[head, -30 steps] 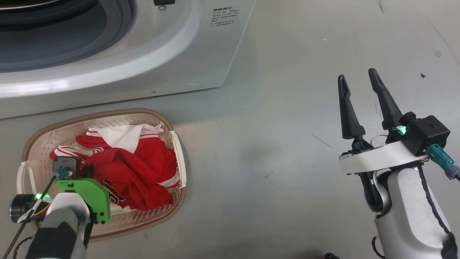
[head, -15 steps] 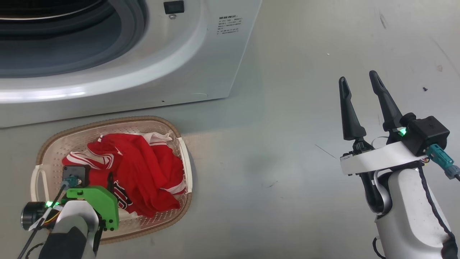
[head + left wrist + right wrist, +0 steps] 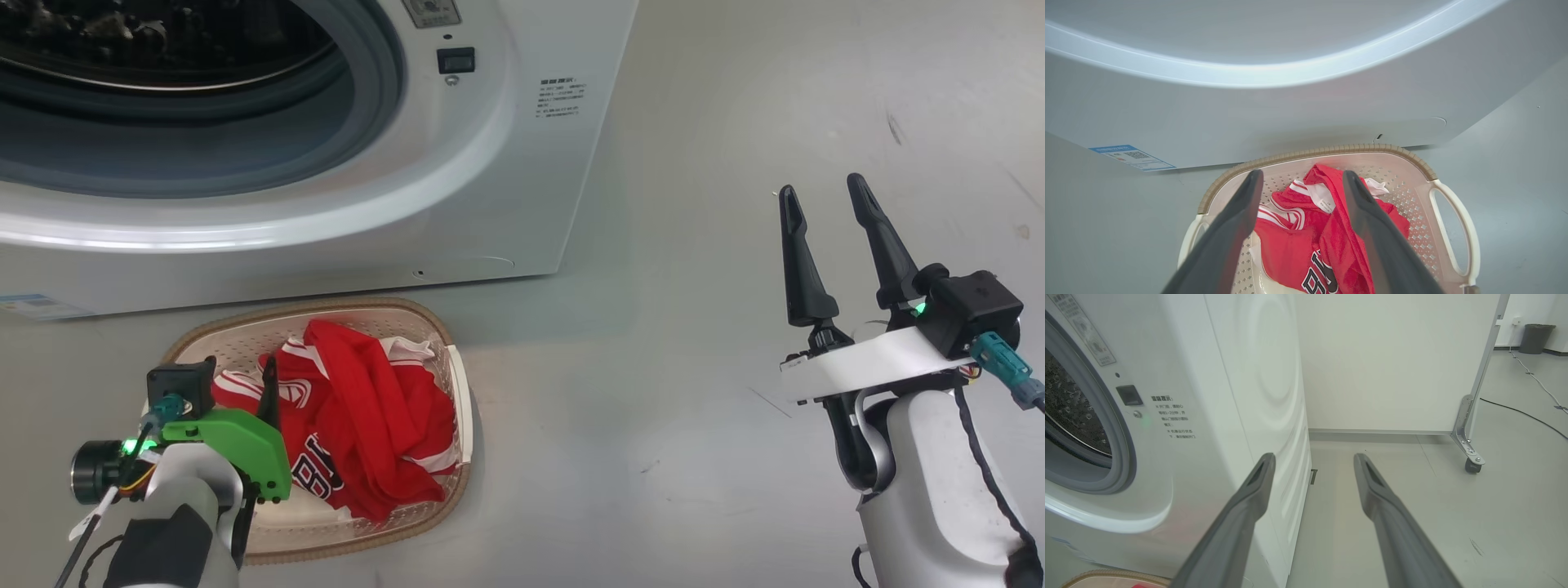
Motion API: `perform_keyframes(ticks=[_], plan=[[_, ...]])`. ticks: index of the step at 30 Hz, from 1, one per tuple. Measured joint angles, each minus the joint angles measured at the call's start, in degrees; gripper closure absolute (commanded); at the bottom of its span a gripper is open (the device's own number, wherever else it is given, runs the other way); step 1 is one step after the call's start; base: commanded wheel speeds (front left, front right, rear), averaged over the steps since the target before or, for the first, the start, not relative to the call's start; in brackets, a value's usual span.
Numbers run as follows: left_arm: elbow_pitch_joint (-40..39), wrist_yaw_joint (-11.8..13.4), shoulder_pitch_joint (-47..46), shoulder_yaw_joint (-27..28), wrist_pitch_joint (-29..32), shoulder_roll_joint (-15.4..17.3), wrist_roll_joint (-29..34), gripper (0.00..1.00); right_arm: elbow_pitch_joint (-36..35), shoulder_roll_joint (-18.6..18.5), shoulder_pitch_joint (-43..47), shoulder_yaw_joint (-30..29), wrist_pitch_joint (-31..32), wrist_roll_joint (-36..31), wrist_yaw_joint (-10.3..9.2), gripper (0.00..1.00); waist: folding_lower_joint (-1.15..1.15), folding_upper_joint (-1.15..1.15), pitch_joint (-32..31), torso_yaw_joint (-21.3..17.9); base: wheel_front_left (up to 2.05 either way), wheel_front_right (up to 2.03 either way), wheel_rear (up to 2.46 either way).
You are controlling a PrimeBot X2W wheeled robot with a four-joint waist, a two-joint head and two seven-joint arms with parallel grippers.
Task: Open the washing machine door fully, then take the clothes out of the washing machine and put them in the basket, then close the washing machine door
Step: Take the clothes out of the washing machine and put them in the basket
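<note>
Clothes (image 3: 367,416) lie heaped inside the basket (image 3: 245,343).

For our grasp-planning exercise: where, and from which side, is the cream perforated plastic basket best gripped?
Probably the white loop handle of the cream perforated plastic basket, from above: its open slot leaves a slim bar to pinch, and the red jerseys lie clear.

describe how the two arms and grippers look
Both arms are pale grey-white with black cables; each gripper has two long dark fingers, a black camera box, teal plug and green light. The left gripper has a bright green bracket, the right gripper a white bracket.
</note>
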Motion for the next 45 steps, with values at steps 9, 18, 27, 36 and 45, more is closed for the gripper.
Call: perform_keyframes(ticks=[9, 18, 27, 36, 45], plan=[[-4.47, -0.51, 0.36, -0.2, -0.23, -0.66, 0.01, 0.0, 0.88, 0.0, 3.05, -0.62, 0.0, -0.07, 0.0, 0.0, 0.0, 0.0, -5.24, 3.93, 0.0, 0.0, 0.0], [-17.26, -1.43, 3.58, 0.58, -0.2, -0.68, 0.01, 0.0, 1.42, 0.01, 6.16, -0.73, 0.0, 0.49, 0.0, 0.0, 0.0, 0.0, -10.91, 7.46, 0.0, 0.0, 0.0], [-27.17, -1.54, 10.37, 0.55, -0.21, -0.65, 0.81, 0.0, 1.44, 0.02, 8.43, -0.3, 0.0, 1.72, -0.04, 0.0, 0.0, 0.0, -15.6, 9.71, 0.0, 0.0, 0.0], [-34.29, -2.44, 17.17, 0.47, -0.21, -0.6, 1.33, 0.0, 1.34, 0.04, 9.2, 0.53, 0.0, 2.01, -0.59, 0.0, 0.0, 0.0, -18.09, 9.8, 0.0, 0.0, 0.0], [-38.79, -2.53, 21.41, 0.36, -0.21, -0.63, 1.33, 0.0, 0.86, 0.05, 10.38, 0.65, 0.01, 2.01, -1.18, 0.0, 0.0, 0.0, -18.87, 8.86, 0.0, 0.0, 0.0]])
